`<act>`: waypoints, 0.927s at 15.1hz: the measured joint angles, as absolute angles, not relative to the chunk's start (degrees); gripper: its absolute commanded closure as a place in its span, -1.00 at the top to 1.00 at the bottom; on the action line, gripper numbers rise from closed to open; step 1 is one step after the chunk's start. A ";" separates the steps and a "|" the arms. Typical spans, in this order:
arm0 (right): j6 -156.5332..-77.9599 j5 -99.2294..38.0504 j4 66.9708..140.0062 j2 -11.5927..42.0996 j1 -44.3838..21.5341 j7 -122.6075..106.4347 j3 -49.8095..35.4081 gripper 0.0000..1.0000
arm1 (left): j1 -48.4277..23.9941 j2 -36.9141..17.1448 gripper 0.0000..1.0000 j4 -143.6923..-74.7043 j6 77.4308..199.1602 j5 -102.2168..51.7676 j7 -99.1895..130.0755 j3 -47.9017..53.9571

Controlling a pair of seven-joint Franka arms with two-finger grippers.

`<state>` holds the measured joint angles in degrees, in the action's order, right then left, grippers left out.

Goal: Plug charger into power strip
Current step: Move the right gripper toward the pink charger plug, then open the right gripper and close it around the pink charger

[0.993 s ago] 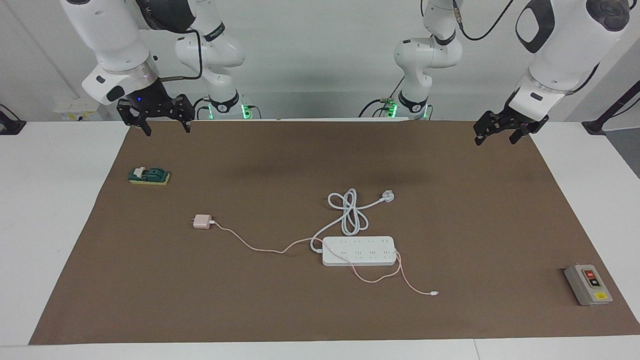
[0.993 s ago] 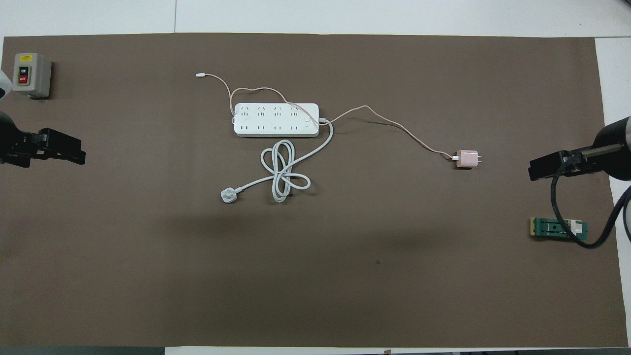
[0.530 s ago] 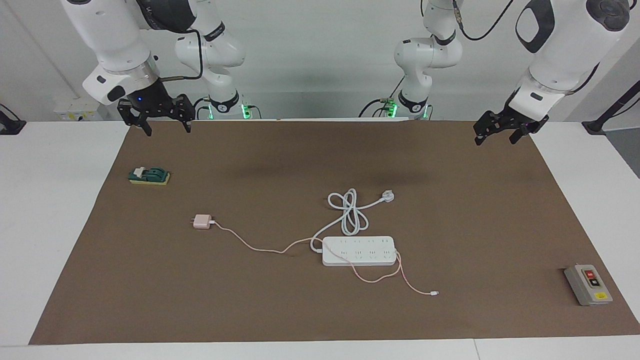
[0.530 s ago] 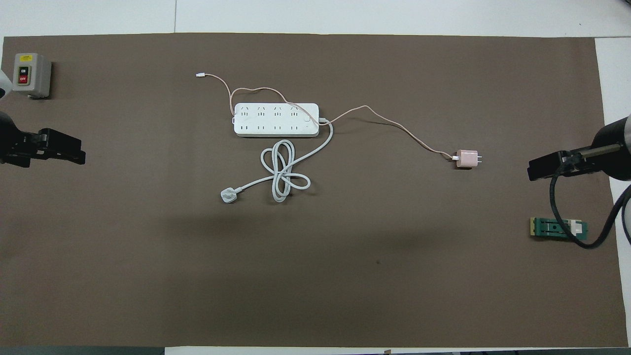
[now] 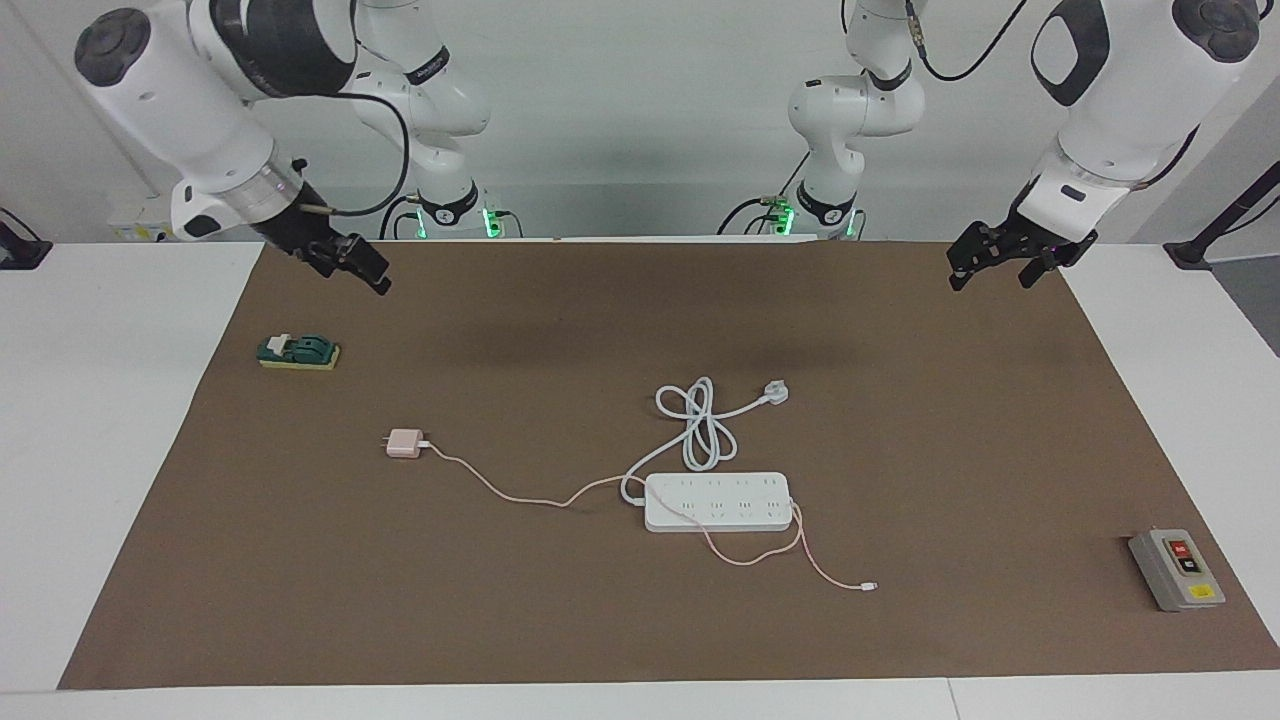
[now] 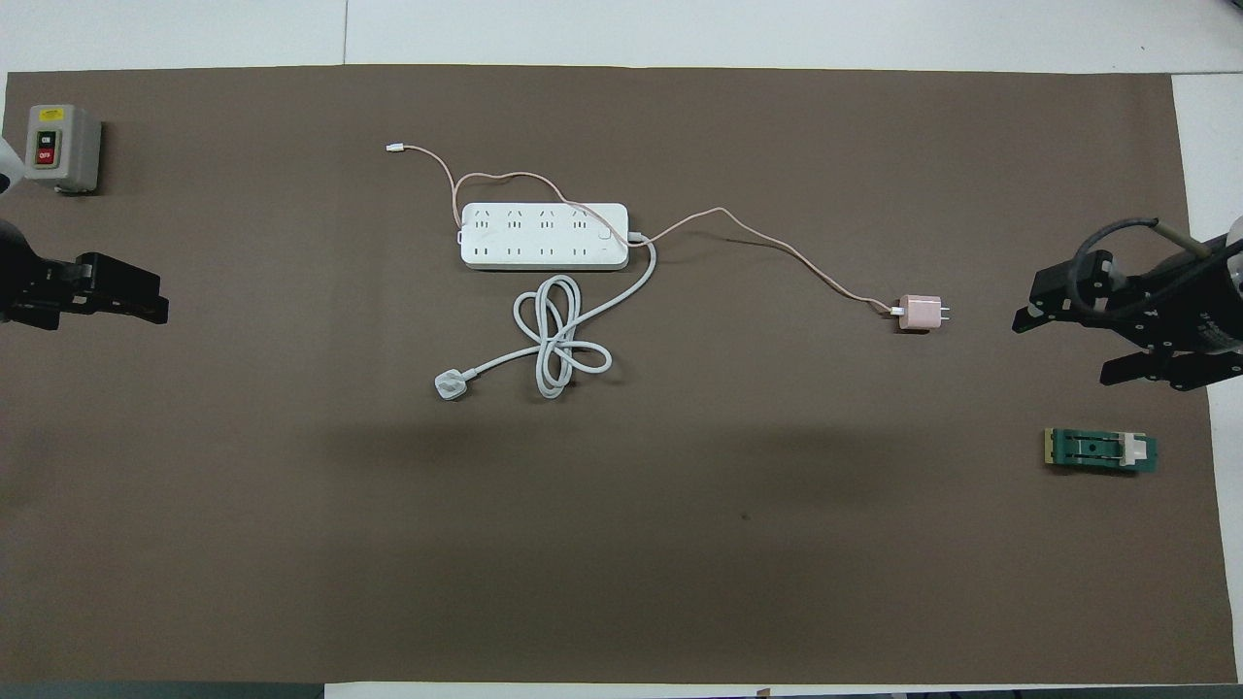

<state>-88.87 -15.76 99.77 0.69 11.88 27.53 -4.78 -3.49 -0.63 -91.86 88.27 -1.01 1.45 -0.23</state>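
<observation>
The right gripper is seen in the air over the right arm's end of the brown mat, its fingers spread wide and nothing held between them. A small green block is found on the mat beneath that corner. Next along, the charger is lying flat on the counter, well apart from both grippers (its prongs are turned toward the right arm's end). Its thin pink cable is trailed across to the power strip, carried along the strip's edge farther from the robots, and ended in a tiny white connector. No socket is filled. The strip's thick cord is looped nearer to the robots, with the white plug at its end. The left gripper is held over the mat's other end, fingers parted and empty. A grey button box is set at the corner farthest out.
</observation>
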 measured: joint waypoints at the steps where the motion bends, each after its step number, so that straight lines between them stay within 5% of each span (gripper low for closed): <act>1: -89.65 -18.79 99.86 3.15 14.52 30.37 -4.66 1.00 | -3.49 -0.63 1.00 -91.86 88.27 -1.01 1.45 -0.23; 14: -99.45 -37.39 100.50 25.24 20.46 45.60 -4.69 1.00 | -3.49 -0.63 1.00 -91.86 88.27 -1.01 1.45 -0.23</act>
<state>-99.45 -37.39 100.50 25.24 20.46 45.60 -4.69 -3.49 -0.63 -91.86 88.27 -1.01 1.45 -0.23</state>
